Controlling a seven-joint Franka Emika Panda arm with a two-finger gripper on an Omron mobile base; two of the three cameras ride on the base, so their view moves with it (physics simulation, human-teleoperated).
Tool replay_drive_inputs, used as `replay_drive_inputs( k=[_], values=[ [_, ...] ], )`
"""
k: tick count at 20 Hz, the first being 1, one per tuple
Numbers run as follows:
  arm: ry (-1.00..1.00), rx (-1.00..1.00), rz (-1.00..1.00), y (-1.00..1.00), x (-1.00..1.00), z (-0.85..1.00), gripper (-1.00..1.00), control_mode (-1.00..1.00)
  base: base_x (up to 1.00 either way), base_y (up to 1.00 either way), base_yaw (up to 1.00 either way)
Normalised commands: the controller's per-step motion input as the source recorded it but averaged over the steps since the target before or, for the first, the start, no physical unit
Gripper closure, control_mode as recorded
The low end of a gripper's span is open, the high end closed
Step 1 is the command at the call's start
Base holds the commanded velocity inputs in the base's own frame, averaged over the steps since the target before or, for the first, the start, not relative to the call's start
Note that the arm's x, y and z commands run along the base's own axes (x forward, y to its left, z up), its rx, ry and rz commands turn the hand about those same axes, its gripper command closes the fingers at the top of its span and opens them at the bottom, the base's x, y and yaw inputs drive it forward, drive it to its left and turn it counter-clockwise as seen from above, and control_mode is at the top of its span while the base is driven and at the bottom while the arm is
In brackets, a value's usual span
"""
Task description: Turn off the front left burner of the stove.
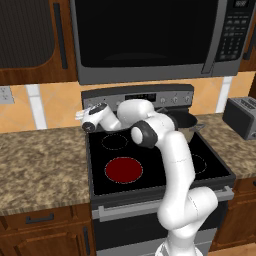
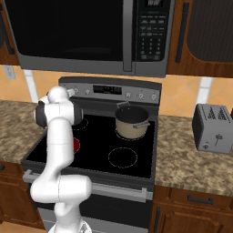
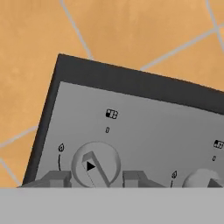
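**Front left burner glowing red, gripper at its knob**

The front left burner (image 1: 124,169) sits at the near left of the stove (image 1: 215,165), its big dotted ring filled with deep red, so it is on. The white arm rises from the near edge and reaches over the black glass to the back panel (image 1: 150,96) at the far side.

In the hand view the gripper (image 3: 96,177) is at the leftmost knob (image 3: 96,164), with one finger on each side of it and the jaws drawn in. They appear closed on the knob, though contact itself is hard to confirm. The knob's raised bar points slantwise, not at an obvious off mark. A second knob (image 3: 200,178) sits just to the right.

My judgement: the step in hand is the grip on the knob, with the turn itself not finished. The next move calls for rotating the wrist while keeping the fingers square on the bar, until the red disc goes black.

Further back on the glass, a beige pot (image 2: 132,122) stands on the far right ring. Speckled stone counters (image 1: 40,160) flank the stove, with a toaster (image 2: 215,128) on the right one. Behind is an orange tiled wall (image 3: 131,30), and above the stove hangs a microwave (image 1: 150,37) between dark wood cabinets (image 1: 30,40).
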Motion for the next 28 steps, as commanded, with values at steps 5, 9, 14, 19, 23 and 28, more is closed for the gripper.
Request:
replay_drive_inputs(
  k=[5,9,14,19,23,28],
  values=[
    [0.00,0.35,0.00,0.00,0.00,0.17,1.00,-1.00,0.00,0.00,0.00],
    [0.00,0.34,0.00,0.00,0.00,0.21,1.00,-1.00,0.00,0.00,0.00],
    [0.00,0.31,0.00,0.00,0.00,0.23,1.00,-1.00,0.00,0.00,0.00],
    [0.00,0.26,0.00,0.02,0.00,0.20,1.00,-1.00,0.00,0.00,0.00],
    [0.00,0.24,0.00,0.00,0.00,0.13,1.00,-1.00,0.00,0.00,0.00],
    [0.00,0.18,0.00,0.00,0.00,0.01,1.00,-1.00,0.00,0.00,0.00]
  ],
)
